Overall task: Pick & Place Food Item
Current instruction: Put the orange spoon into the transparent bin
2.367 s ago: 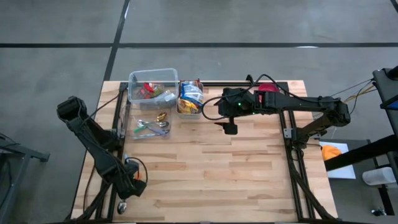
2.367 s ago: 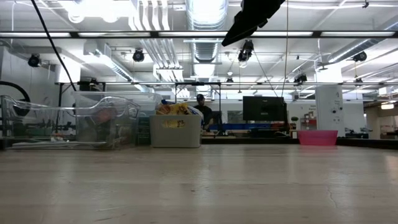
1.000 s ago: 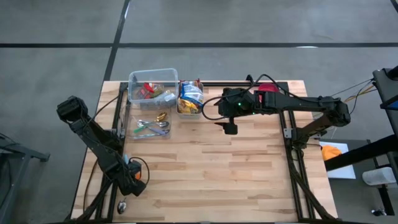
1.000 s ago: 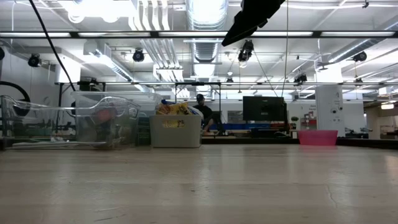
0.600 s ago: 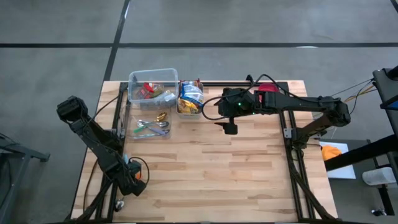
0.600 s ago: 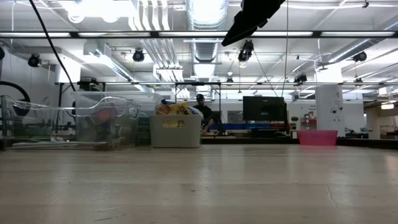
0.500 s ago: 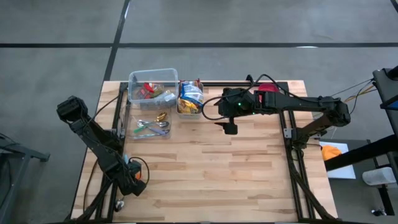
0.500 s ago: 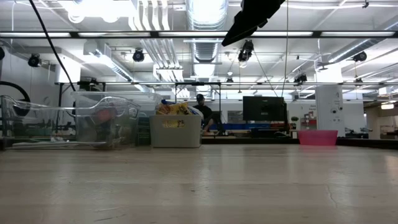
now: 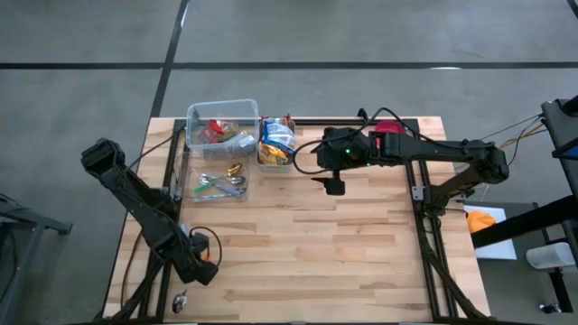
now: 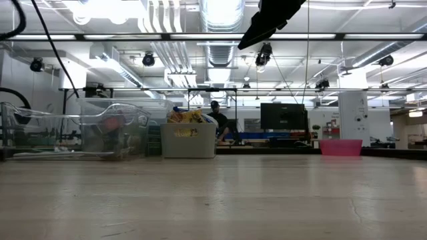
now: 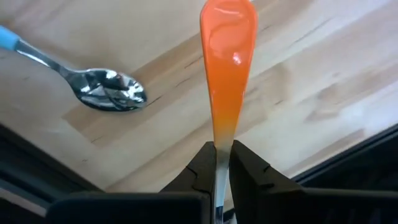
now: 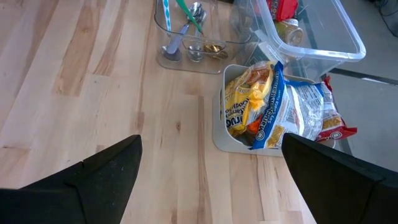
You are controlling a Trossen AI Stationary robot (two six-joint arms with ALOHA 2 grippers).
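The left gripper (image 11: pixel 222 163) is pinching an orange spoon (image 11: pixel 227 68) whose bowl is hidden; the right gripper (image 12: pixel 211 180) is hanging wide open, empty.

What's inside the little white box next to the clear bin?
The white box holds snack bags: yellow, blue and white ones, crammed in and sticking out the top. Anything beneath them, down at the bottom, is covered.

Wooden table (image 9: pixel 343 253) with spoon (image 11: pixel 106 90), 2 clear bins (image 9: pixel 221 144), snack tub (image 12: pixel 249 134).
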